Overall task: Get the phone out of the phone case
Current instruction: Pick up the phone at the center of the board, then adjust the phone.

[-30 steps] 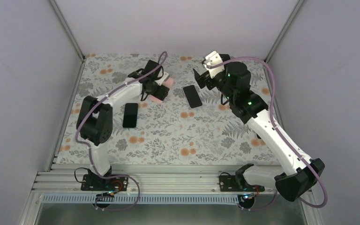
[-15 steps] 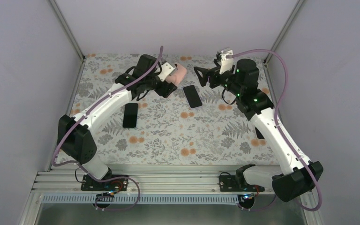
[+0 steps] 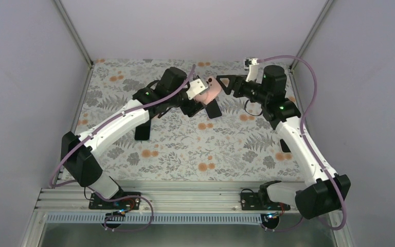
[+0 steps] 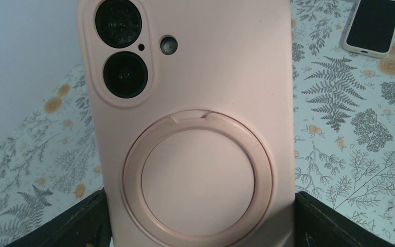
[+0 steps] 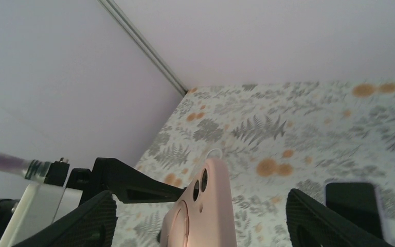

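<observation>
Above the far middle of the worktop (image 3: 185, 154) my two arms meet, the left arm (image 3: 115, 121) reaching in from its side and the right arm (image 3: 301, 144) from the other. Between them, lifted off the worktop, is the pink case (image 3: 209, 91). The phone (image 4: 125, 74) is inside it, its lenses filling the cutout, so nothing has come out yet. My left jaws are clamped on the lower end of the case, its ringed back facing that wrist camera. My right jaws are spread, one finger to each side of the case's upper end, and I see no contact there.

To do this well, I judge the right jaws should close on the rim at an upper corner only. They can then peel that soft lip back while the left holds steady and low. Squeezing across the whole width would only pinch the phone tighter.

No view shows the screen side, so I cannot tell how the lip sits. A spare phone (image 3: 213, 109) lies partly under my left wrist, and a dark phone (image 3: 143, 131) lies half behind the left arm.
</observation>
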You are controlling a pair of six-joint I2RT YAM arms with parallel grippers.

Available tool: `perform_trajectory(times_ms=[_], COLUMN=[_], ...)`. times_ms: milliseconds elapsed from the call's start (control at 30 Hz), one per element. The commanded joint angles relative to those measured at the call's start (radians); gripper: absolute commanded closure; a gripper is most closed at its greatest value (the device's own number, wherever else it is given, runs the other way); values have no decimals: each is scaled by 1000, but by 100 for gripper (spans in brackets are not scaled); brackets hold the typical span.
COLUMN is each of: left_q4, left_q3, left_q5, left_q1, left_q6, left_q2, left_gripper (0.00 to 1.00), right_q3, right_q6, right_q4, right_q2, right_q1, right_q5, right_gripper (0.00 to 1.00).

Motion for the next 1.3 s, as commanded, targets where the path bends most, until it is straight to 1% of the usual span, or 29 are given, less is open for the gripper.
perform_trajectory(times_ms=[0,133,300,400,433,700,733,767,800,833,867,900,967,1033,1067,1267], left_q4=[81,79,78,78,77,73,72,72,71,69,67,60,39,39,41,81], left_q3=[29,40,54,66,71,92,95,95,97,99,102,108,124,124,121,68], left_q5=[-47,-72,-89,-96,-97,-99,-100,-104,-108,-114,-127,-137,-170,-217,-237,-454], left_q1=[-21,-36,-51,-60,-62,-67,-67,-67,-67,-67,-68,-69,-78,-96,-106,-209], left_q6=[42,63,83,88,88,104,106,108,112,115,115,117,133,160,178,302], left_q2=[-48,-48,-41,-34,-29,-7,-4,-2,1,5,9,14,24,24,20,24], left_gripper=[57,57,57,57,57,57,56,55,52,47,36,27,13,3,0,0], right_q3=[-40,-66,-99,-107,-109,-118,-118,-120,-121,-125,-131,-132,-137,-140,-143,-194], right_q6=[150,190,223,238,241,263,267,273,281,293,315,333,374,413,442,573], right_q4=[36,59,92,107,111,126,127,128,131,138,149,157,168,171,173,214], right_q2=[29,42,55,67,71,67,66,65,62,60,58,58,57,57,58,65], right_q1=[-37,-49,-49,-50,-50,-50,-51,-51,-54,-60,-67,-77,-101,-128,-142,-207], right_q5=[-146,-203,-247,-272,-277,-296,-294,-292,-292,-299,-307,-317,-332,-341,-351,-396], right_gripper=[27,34,39,46,50,90,95,96,96,96,97,96,96,97,97,97])
